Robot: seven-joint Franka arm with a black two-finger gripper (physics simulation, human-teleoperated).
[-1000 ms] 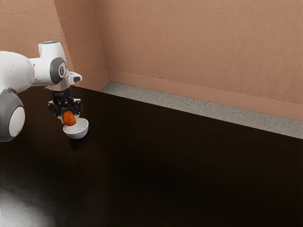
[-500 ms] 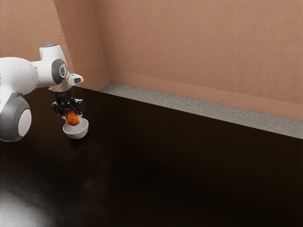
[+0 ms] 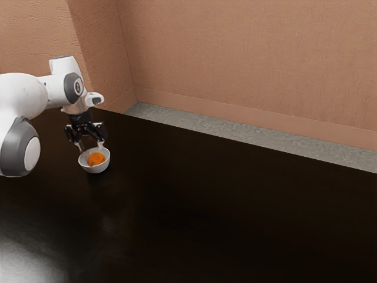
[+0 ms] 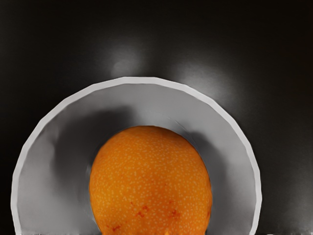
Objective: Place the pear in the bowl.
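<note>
With its jaws spread well apart, the gripper hangs over the bowl, and the orange fruit sits inside the bowl, below the fingertips. Nothing is gripped: the jaws stand as two separate fingers, pointing down, with a clear gap between them. Whether either fingertip touches the bowl's rim, I cannot tell. The wrist view has the round, light-speckled fruit within the pale rim, some redder marks on its skin and dark shadows on the bowl's inner wall to both sides of it. The bowl stands upright on the dark table, toward the exterior view's left, and the white arm reaches in from that same side. Beyond the table's far edge runs a strip of grey floor, with a brownish-pink wall behind it.
</note>
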